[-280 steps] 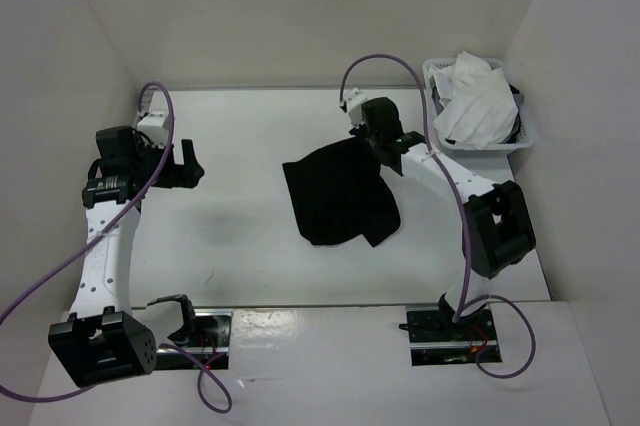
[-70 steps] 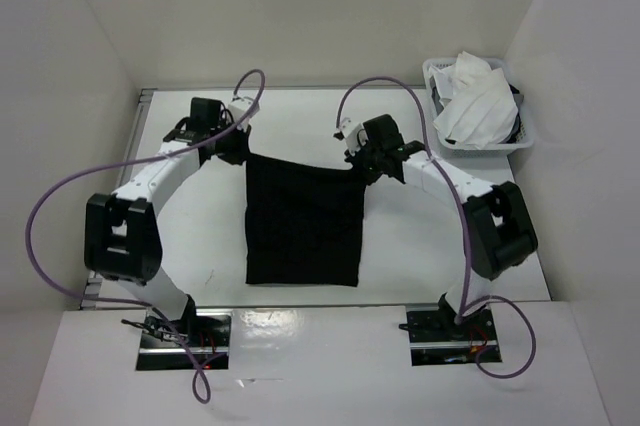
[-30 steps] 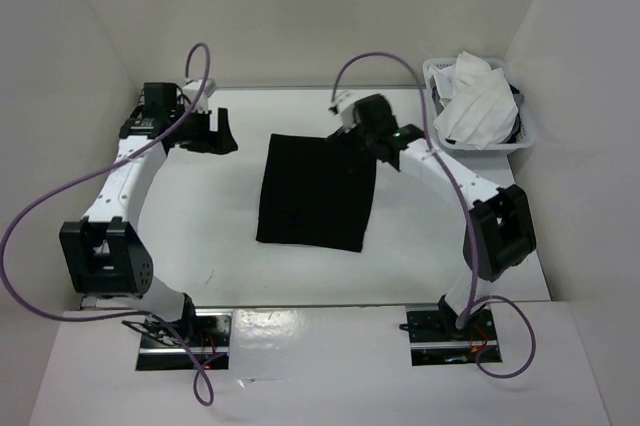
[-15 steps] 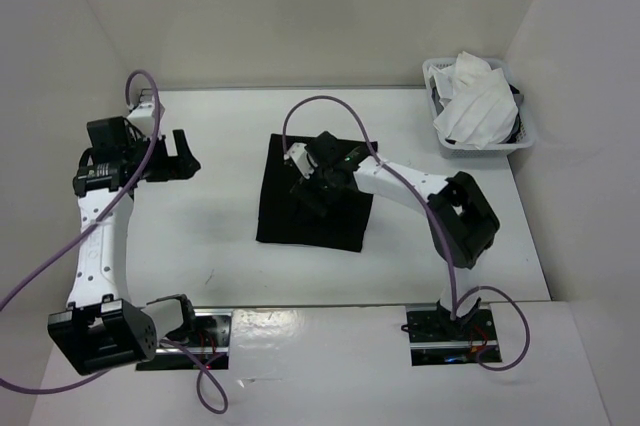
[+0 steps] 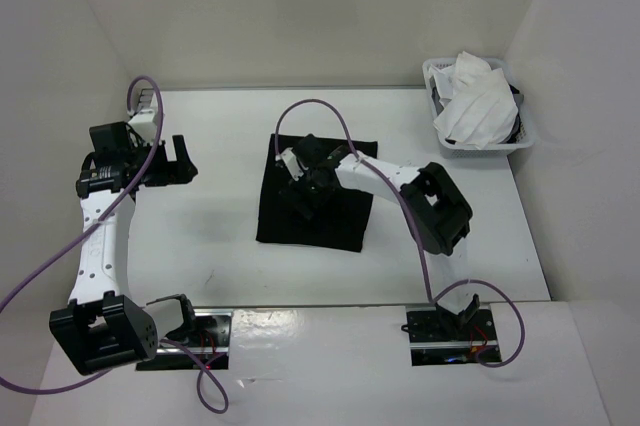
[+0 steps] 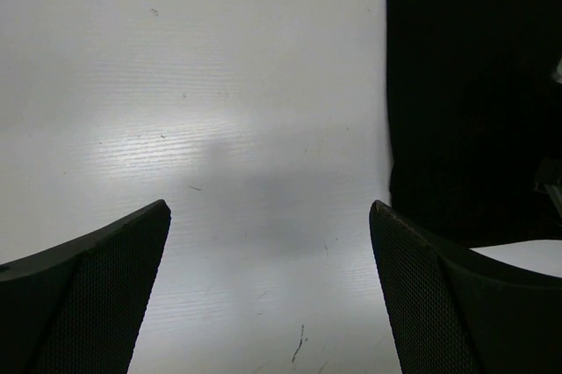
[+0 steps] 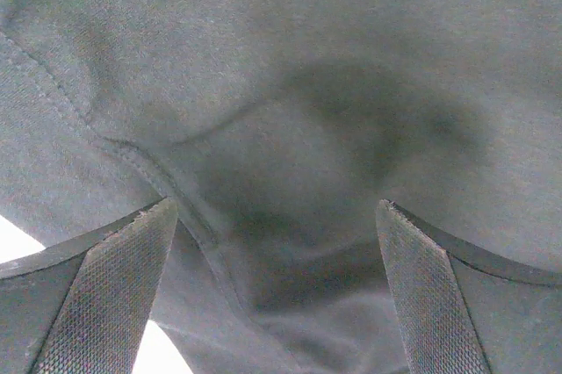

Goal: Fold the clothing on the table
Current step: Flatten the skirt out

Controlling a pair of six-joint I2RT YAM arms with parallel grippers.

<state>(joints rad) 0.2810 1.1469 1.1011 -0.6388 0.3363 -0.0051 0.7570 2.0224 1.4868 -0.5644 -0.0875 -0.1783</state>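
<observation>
The black clothing [image 5: 330,228] lies flat as a rough rectangle in the middle of the white table [image 5: 220,231]. My right gripper [image 5: 303,198] hangs low over the clothing's left-centre, open. In the right wrist view grey-black fabric [image 7: 290,67] fills the frame, a hem seam [image 7: 132,156] runs past the left finger, and nothing sits between the fingers of the gripper [image 7: 274,204]. My left gripper [image 5: 187,159] stands open over bare table, well left of the clothing. The left wrist view shows that gripper [image 6: 268,207] empty, with the clothing's edge [image 6: 465,84] at the right.
A small white basket [image 5: 527,136] holding a white cloth [image 5: 475,101] stands at the far right corner. White walls close in on the left, back and right. A purple cable [image 5: 310,106] loops above the right arm. Both arm bases sit on the near ledge.
My right gripper swung from the clothing's far right corner to its left-centre. The left arm drew back left and nearer, away from the clothing. The clothing was spread flat.
</observation>
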